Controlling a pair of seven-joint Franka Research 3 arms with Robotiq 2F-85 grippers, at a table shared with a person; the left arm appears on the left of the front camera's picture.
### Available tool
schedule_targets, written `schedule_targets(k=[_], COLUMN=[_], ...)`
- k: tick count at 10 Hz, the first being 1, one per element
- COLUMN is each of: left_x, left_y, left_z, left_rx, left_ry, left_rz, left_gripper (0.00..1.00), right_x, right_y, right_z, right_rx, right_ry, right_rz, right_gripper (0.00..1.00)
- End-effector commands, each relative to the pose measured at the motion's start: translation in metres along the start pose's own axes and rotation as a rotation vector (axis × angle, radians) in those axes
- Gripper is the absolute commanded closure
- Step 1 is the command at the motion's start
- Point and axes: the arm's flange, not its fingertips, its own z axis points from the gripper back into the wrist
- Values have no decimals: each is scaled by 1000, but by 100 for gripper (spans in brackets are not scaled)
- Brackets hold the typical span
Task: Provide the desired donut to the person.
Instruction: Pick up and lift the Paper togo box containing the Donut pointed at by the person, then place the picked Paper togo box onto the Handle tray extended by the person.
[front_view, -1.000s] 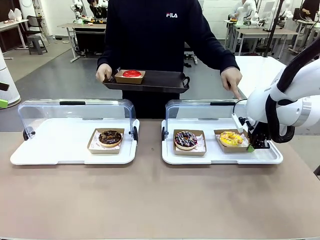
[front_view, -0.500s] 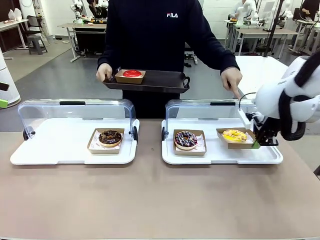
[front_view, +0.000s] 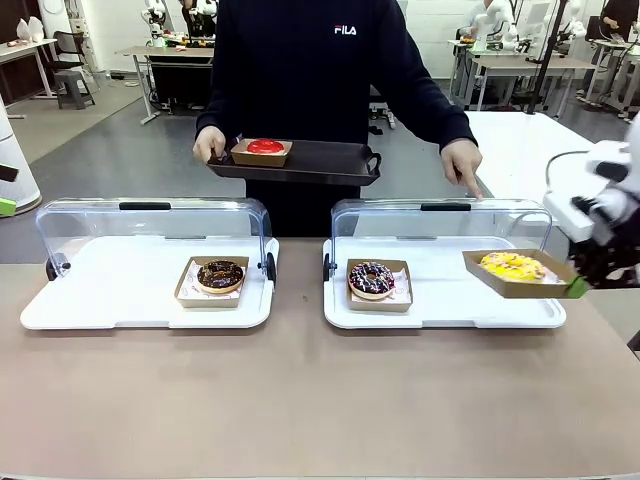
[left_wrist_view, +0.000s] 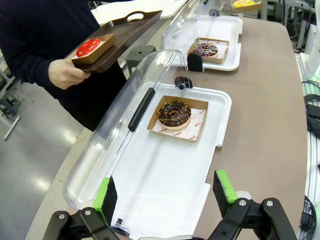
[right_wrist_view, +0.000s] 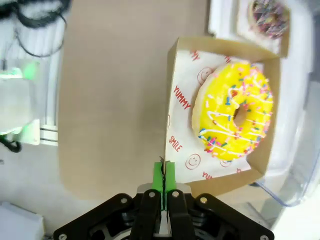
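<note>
Front view: the right gripper (front_view: 577, 288) sits at the right edge of the frame, its arm mostly cut off there; only a green pad and black fingers are clear. Its fingers are pinched shut on the wall of a brown cardboard box (front_view: 524, 286) carrying the yellow sprinkled donut (front_view: 512, 266). The box hangs tilted in the air above the right end of the right white tray (front_view: 440, 315), overhanging that tray's edge. In the right wrist view the green pads (right_wrist_view: 170, 175) meet on the box wall.

The person (front_view: 310, 80), cut off at the top of the frame, stands centre, one hand holding a black serving tray (front_view: 320, 165) with a red donut (front_view: 265, 146) at its left; the tray's right half is open room. The other hand (front_view: 462, 160) hangs behind the right clear lid (front_view: 440, 212).

The left gripper (left_wrist_view: 164, 192), at the bottom of the left wrist view, stands wide open, holding nothing, above the left white tray (left_wrist_view: 150, 200), where a chocolate donut (left_wrist_view: 174, 113) lies. Open brown table (front_view: 300, 400) spans the lower frame
</note>
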Motion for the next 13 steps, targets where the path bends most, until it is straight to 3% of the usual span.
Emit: schedule_targets(k=[1,4,6,7,13], left_x=[-1,-1,-1,-1,-1], left_y=[-1,-1,-1,-1,-1], left_z=[0,0,0,0,0], left_rx=[12,12,12,12,12], left_ry=[-18,-18,-18,-18,-18], left_rz=[-3,-3,-3,-3,-3], left_gripper=[0,0,0,0,0], right_x=[13,43,39,45,45], right_y=[4,-25,-61,-16,-16], right_z=[55,106,90,115,115], right_rx=[-46,-40,-41,-67,-67], right_ry=[-40,-47,-89,-41,-41], right_rz=[6,1,-155,2,2], right_gripper=[100,100,100,100,100])
